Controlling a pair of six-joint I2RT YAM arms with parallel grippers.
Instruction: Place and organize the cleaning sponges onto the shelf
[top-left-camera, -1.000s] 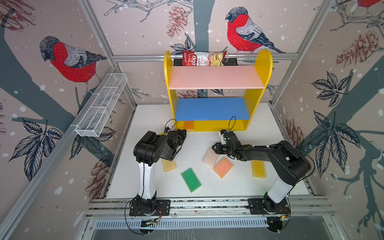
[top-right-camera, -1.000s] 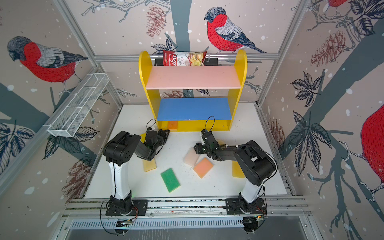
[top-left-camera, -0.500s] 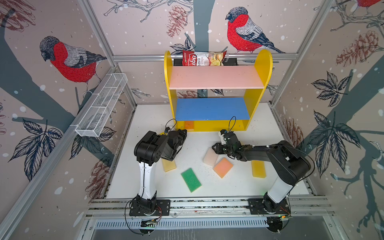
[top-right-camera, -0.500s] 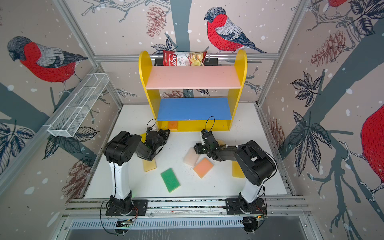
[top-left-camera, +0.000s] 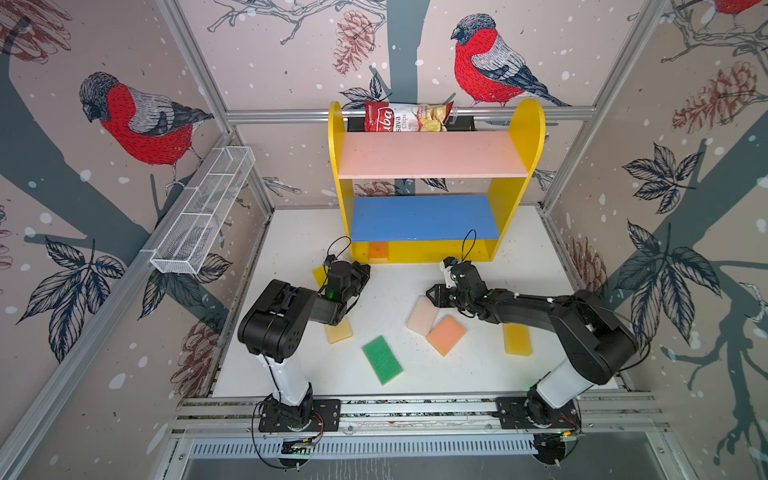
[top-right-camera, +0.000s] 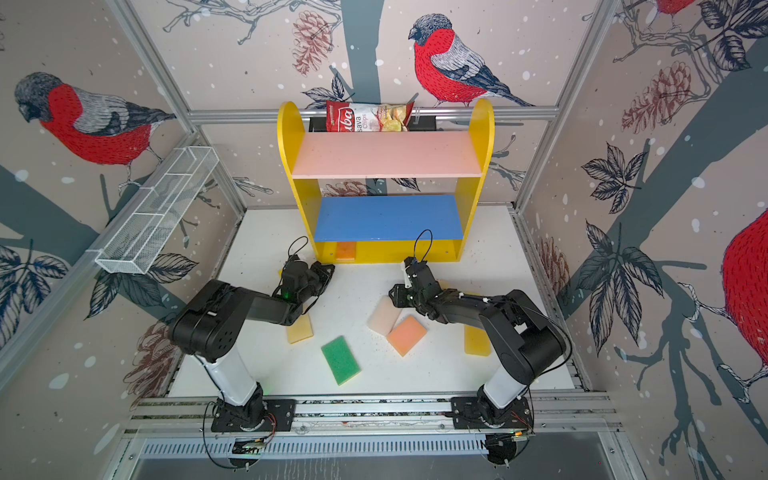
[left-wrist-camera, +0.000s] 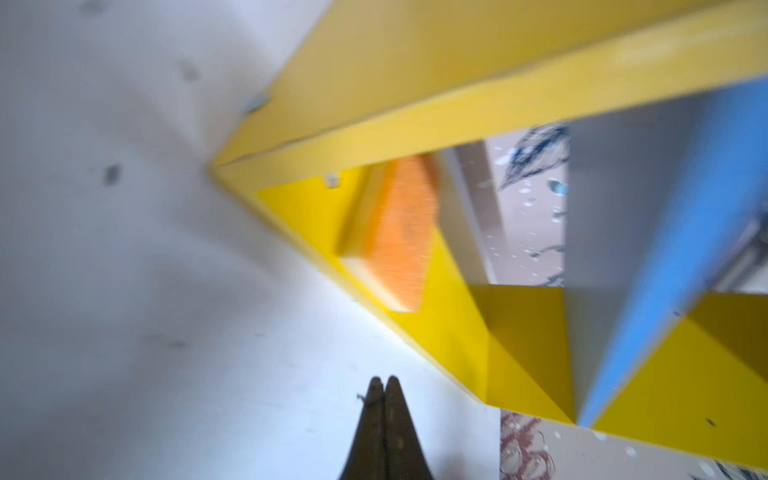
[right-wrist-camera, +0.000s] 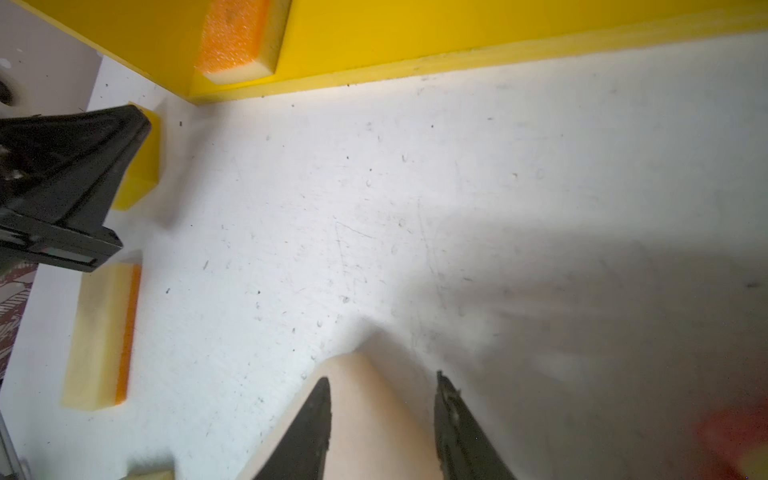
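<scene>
The shelf stands at the back with one orange sponge showing on its yellow base, so the pale sponge under my right gripper belongs squarely beside it. My right jaws stand partly apart astride that sponge's end, pinching or not I cannot tell, so I'd want a firm hold before lifting; my left gripper is pressed shut on nothing. Bird-papered walls crowd the scuffed white table, where a green sponge and others lie loose.

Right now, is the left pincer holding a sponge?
No, the left wrist view shows the left pincer shut, fingers pressed together with nothing between them, the orange sponge lying apart on the shelf.
</scene>
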